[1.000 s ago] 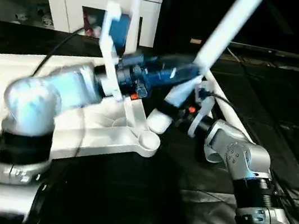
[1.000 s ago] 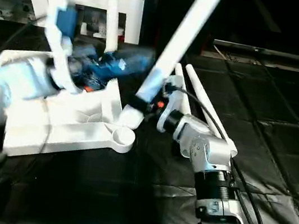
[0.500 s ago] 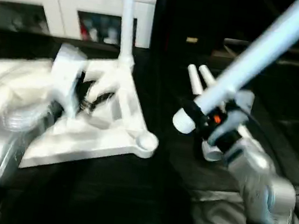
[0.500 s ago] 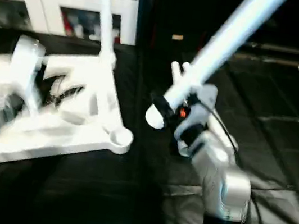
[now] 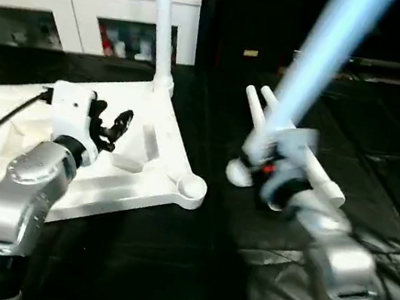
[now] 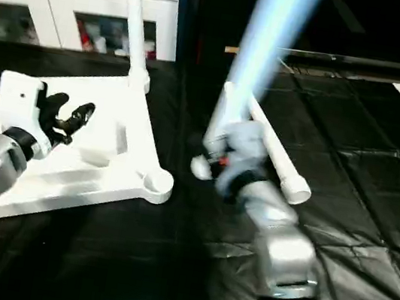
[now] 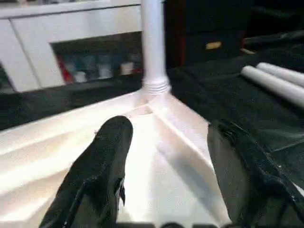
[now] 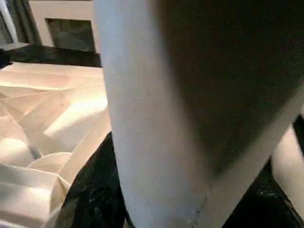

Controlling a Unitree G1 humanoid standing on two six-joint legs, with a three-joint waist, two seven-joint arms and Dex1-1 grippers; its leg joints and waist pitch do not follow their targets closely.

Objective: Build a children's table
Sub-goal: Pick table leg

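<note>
The children's table lies upside down: its white ribbed top (image 5: 142,179) rests at the left, with one white leg (image 5: 159,22) standing upright in the far corner socket. The near corner socket (image 5: 192,188) has no leg in it. My left gripper (image 5: 113,115) hovers open over the ribbed underside, holding nothing; its black fingers (image 7: 109,156) frame the upright leg (image 7: 153,42). My right gripper (image 5: 264,166) is shut on a second leg (image 5: 313,61), which tilts up and away; its thick end (image 5: 238,173) hangs right of the near socket. In the right wrist view this leg (image 8: 156,118) is up close.
Two more white legs (image 5: 296,146) lie side by side on the black mat (image 5: 390,150) behind my right gripper. A white cabinet (image 5: 94,4) with glass-fronted shelves stands along the back. Black mat stretches to the right and in front of the top.
My left arm has drawn back from across the near corner to over the top's middle. My right gripper has swung its leg steeper and carried the thick end rightward, away from the near socket.
</note>
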